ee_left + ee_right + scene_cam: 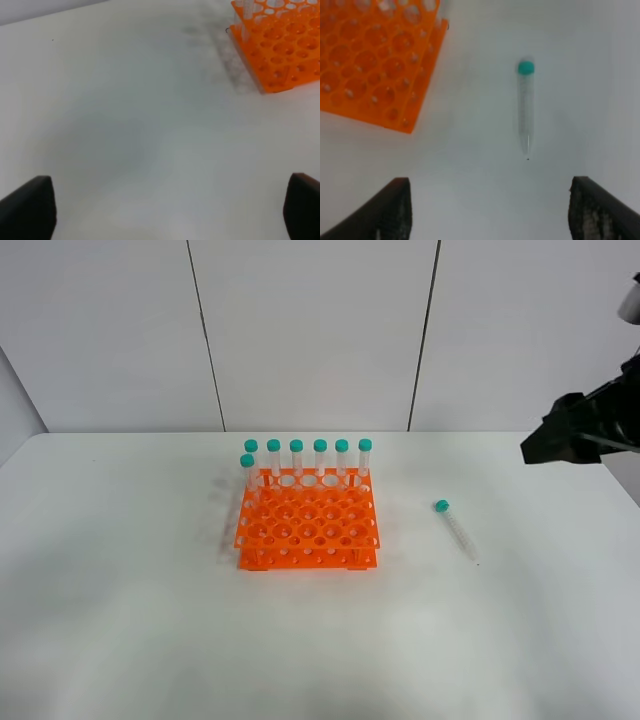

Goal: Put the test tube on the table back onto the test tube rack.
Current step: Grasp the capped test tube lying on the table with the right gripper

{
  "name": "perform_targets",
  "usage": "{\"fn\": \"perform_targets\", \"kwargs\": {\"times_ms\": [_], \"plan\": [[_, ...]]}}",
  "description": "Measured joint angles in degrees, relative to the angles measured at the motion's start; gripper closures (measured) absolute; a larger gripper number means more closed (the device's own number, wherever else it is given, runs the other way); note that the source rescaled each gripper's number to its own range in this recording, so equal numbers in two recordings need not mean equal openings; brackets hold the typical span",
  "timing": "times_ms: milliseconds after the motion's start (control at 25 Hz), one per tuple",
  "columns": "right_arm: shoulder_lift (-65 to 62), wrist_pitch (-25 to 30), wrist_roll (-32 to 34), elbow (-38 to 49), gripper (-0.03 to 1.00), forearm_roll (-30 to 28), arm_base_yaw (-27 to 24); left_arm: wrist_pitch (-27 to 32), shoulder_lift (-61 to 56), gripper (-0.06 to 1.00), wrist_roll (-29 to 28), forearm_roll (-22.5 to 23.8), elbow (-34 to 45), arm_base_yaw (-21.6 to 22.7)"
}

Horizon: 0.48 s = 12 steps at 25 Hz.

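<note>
A clear test tube (456, 531) with a teal cap lies flat on the white table (120, 620), to the right of the orange test tube rack (307, 523). Several identical tubes stand in the rack's back row and left side. In the right wrist view the lying test tube (525, 108) sits ahead of my right gripper (490, 210), whose jaws stand wide apart with nothing between them; the rack (375, 65) is beside it. The right arm (580, 428) hovers at the far right edge. My left gripper (170, 210) is open over bare table, with the rack (280, 45) far off.
A grey panelled wall (310, 330) runs behind the table's rear edge. The left arm does not show in the exterior high view.
</note>
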Motion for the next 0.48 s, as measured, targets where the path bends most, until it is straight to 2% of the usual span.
{"fn": "perform_targets", "kwargs": {"times_ms": [160, 480], "plan": [[8.5, -0.9, -0.2, -3.5, 0.22, 0.0, 0.0, 0.0, 0.0, -0.06, 0.0, 0.0, 0.0, 0.0], [25.0, -3.6, -0.5, -3.7, 0.24, -1.1, 0.0, 0.0, 0.0, -0.06, 0.0, 0.0, 0.0, 0.0]]}}
